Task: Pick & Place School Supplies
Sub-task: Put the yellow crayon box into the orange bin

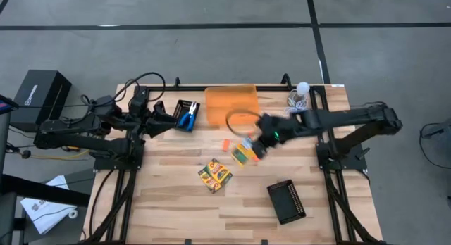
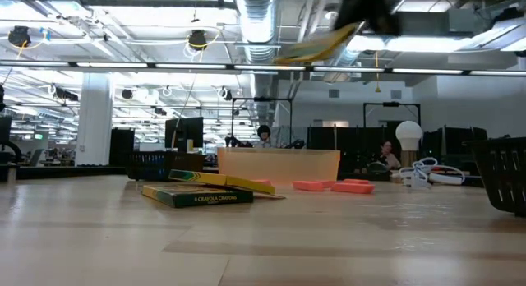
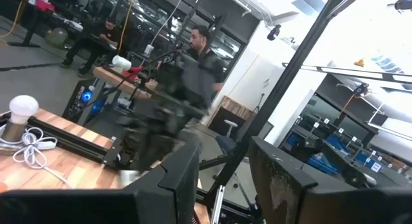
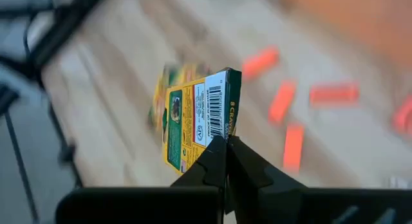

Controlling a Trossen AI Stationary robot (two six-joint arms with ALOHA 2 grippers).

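Observation:
My right gripper (image 1: 255, 146) hangs over the table's middle, shut on a yellow-and-green crayon box (image 4: 198, 118), which shows high up in the low view (image 2: 322, 41). Two more crayon boxes (image 1: 215, 176) lie on the table, one tilted on top of the other, also seen in the low view (image 2: 197, 192). Short orange sticks (image 4: 282, 100) lie scattered on the wood (image 2: 330, 186). Blue-handled pliers (image 1: 187, 118) sit in a small black tray. My left gripper (image 3: 222, 179) is open and waits beside that tray (image 1: 166, 122). My right gripper pinches the crayon box by a narrow edge near the barcode corner (image 4: 217, 132), between its two fingertips (image 4: 212, 161). The box is lifted clear of the table and sticks out beyond the fingers, tilted, with its printed back face showing.
An orange translucent bin (image 1: 231, 101) stands at the far middle of the table. A white cable with a round bulb (image 1: 300, 91) lies at the far right. A black ridged tray (image 1: 287, 201) sits near the right front. People sit in the room behind.

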